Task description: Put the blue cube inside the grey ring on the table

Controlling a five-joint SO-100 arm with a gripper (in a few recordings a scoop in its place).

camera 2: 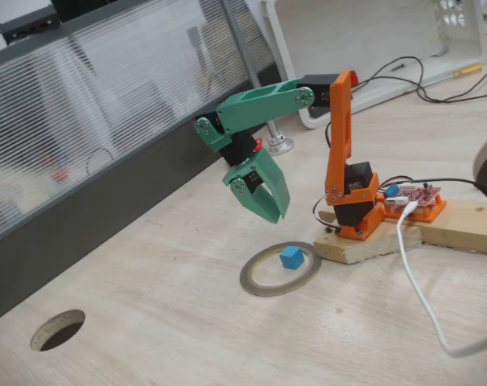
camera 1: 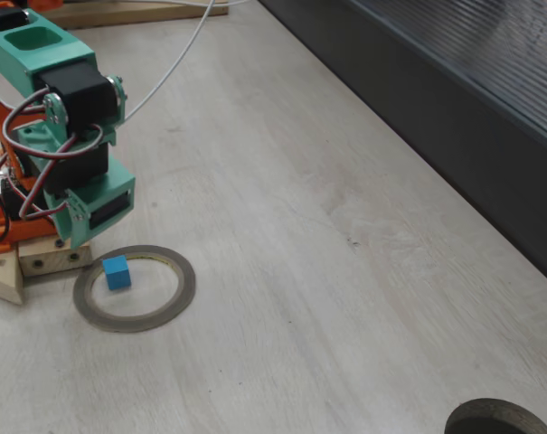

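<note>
**Blue cube sitting inside the grey ring, arm hanging above it**

While the green and orange arm [camera 2: 307, 121] is hanging over the table [camera 1: 327, 271], the blue cube [camera 1: 117, 271] is lying flat on the wood inside the grey ring [camera 1: 184, 291], towards the ring's upper left edge in one fixed view and near its right-hand inner rim in the other [camera 2: 290, 257]. The cube is sitting clear of the ring's band, and the ring [camera 2: 259, 283] itself is lying flat just beside the pale wooden block [camera 2: 364, 245] that is carrying the arm's orange base.

The gripper [camera 2: 269, 211] is hovering above the ring, pointing down and holding nothing. Its two green fingers [camera 2: 269, 189] are looking close together, almost overlapping from the side, so I cannot tell whether the jaws are fully clenched or slightly apart. In the fixed view from above, the arm's green and black body [camera 1: 70, 127] is showing at the left edge, with red, white and black wires looping round it.

A white cable [camera 2: 420, 297] is trailing across the table from a small red circuit board [camera 2: 416, 195] on the block. Any lettering on that board is too small to read, and I am seeing no other readable writing or brand marks. A dark ribbed wall panel [camera 1: 454, 81] is running along the table's far side, and a round dark hole [camera 2: 58, 330] is showing in the tabletop well apart from the ring.
</note>
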